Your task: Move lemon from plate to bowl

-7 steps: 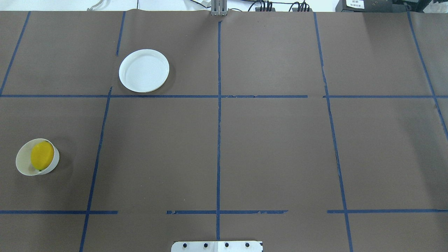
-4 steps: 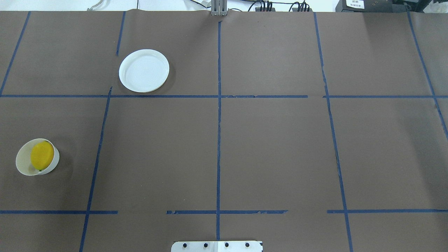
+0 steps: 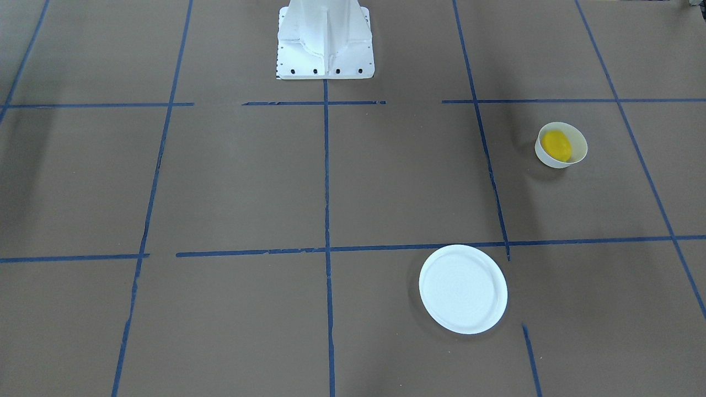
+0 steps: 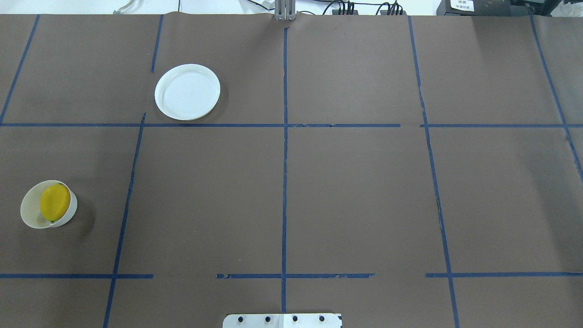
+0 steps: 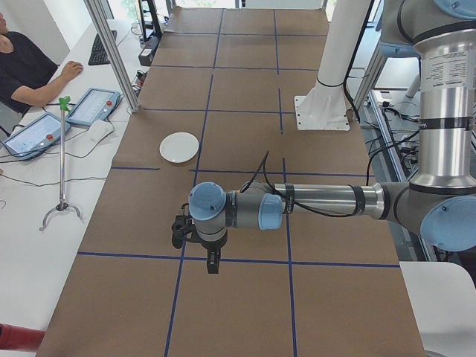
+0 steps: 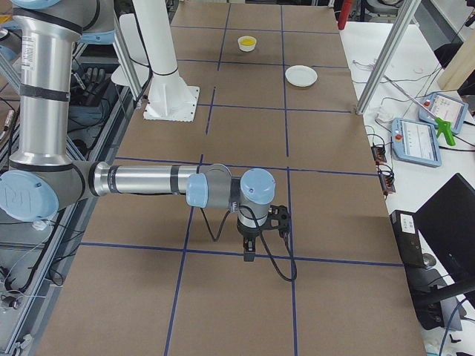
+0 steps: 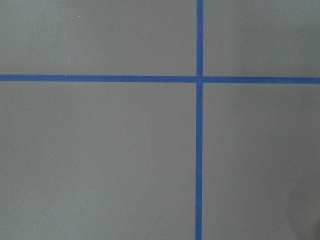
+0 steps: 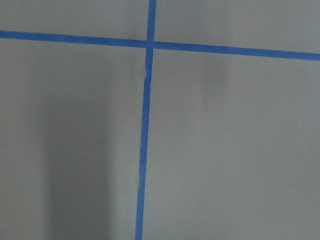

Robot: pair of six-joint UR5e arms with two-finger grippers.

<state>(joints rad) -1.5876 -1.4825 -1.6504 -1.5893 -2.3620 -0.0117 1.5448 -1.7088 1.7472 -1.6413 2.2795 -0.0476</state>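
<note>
The yellow lemon (image 4: pixel 55 202) lies inside the small off-white bowl (image 4: pixel 29 214) at the table's near left; both show in the front view, lemon (image 3: pixel 555 144) in bowl (image 3: pixel 551 160). The flat white plate (image 4: pixel 187 92) sits bare at the far left-centre, also in the front view (image 3: pixel 463 289). My left gripper (image 5: pixel 213 262) shows only in the left side view, high over the table. My right gripper (image 6: pixel 249 252) shows only in the right side view. I cannot tell whether either is open or shut.
Brown paper with blue tape lines (image 4: pixel 284 159) covers the table. The white robot pedestal (image 3: pixel 324 38) stands at the near middle edge. An operator (image 5: pixel 22 63), tablets (image 5: pixel 93 106) and a thin stand (image 5: pixel 62 163) are beyond the far edge.
</note>
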